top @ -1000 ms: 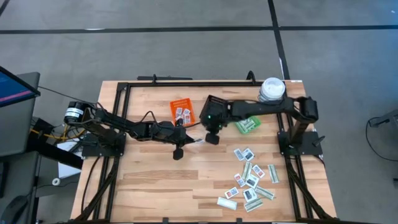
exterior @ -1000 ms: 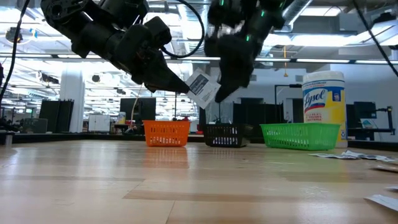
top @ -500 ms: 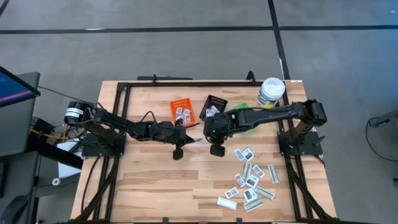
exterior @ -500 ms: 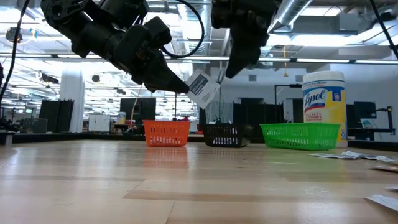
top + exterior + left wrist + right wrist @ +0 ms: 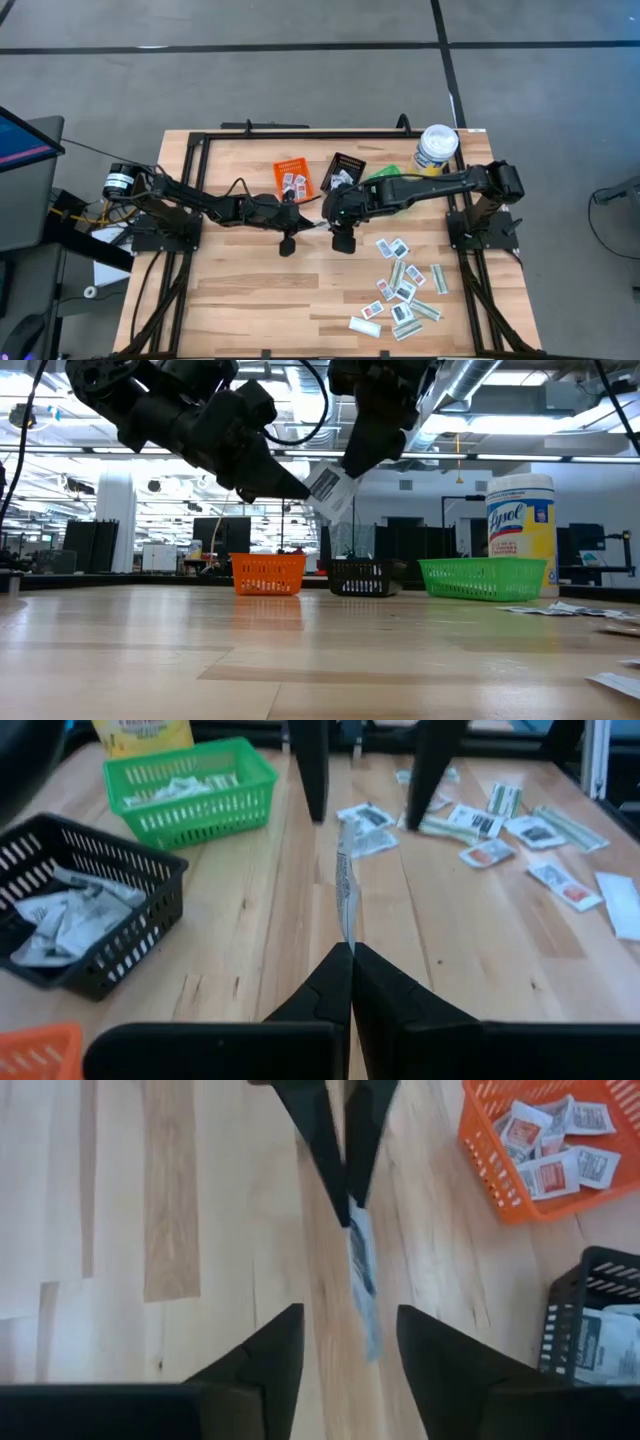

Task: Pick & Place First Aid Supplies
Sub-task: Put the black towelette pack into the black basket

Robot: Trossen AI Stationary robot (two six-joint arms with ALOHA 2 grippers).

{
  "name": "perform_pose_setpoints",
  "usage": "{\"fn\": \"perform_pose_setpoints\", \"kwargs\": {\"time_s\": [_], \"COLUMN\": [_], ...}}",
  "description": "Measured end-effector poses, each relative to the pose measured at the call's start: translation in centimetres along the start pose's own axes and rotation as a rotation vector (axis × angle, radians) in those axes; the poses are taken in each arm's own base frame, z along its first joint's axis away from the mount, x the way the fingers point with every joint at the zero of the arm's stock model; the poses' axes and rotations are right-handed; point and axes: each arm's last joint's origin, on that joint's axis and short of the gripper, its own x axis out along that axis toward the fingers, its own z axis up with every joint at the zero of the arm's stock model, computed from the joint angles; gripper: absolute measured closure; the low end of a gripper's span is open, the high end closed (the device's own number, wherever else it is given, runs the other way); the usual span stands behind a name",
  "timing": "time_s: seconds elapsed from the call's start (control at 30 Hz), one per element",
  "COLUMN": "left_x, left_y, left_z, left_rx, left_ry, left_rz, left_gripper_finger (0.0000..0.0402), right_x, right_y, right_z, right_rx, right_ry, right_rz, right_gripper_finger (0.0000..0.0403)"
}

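While the left gripper [image 5: 350, 952] fingers pinch one packet [image 5: 345, 890] edge-on above the worktop [image 5: 250, 280], the right gripper [image 5: 348, 1342] fingers stand spread either side of it. Looks like a mid-air handover; next, right must clamp before left lets go, w/ bins [image 5: 362, 576] beyond.

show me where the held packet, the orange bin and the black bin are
held packet [image 5: 345, 890], left wrist view, middle of its thin edge.
orange bin [image 5: 500, 1205], right wrist view, on its rim.
black bin [image 5: 125, 935], left wrist view, front mesh wall.
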Motion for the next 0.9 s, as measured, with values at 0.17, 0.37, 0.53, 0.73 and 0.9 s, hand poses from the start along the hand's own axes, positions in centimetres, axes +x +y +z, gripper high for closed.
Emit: {"fn": "perform_pose_setpoints", "kwargs": {"time_s": [0.17,0.37,0.53,0.73,0.9], "left_x": [-0.02,-0.07,-0.07,-0.07,-0.07], "left_y": [-0.33,-0.52,-0.57,-0.57,-0.57], "left_z": [0.39,0.84,0.89,0.89,0.89], "left_rx": [0.003,0.002,0.002,-0.001,-0.027], "left_ry": [-0.041,-0.088,-0.092,-0.092,-0.092], "left_rz": [-0.011,-0.015,-0.017,-0.017,-0.019], "left_gripper_finger": [0.0394,0.0394,0.0394,0.0394,0.0391], "right_x": [0.0,0.0,0.0,0.01,0.02], "right_y": [-0.07,-0.07,-0.06,-0.07,-0.07], "right_z": [0.24,0.4,0.46,0.46,0.43], "right_rx": [-0.001,-0.003,-0.003,-0.003,-0.003], "right_ry": [-0.023,-0.04,-0.046,-0.046,-0.043], "right_rz": [0.003,0.005,0.006,0.003,0.003], "right_gripper_finger": [0.0234,0.0249,0.0322,0.0391,0.0398]}}
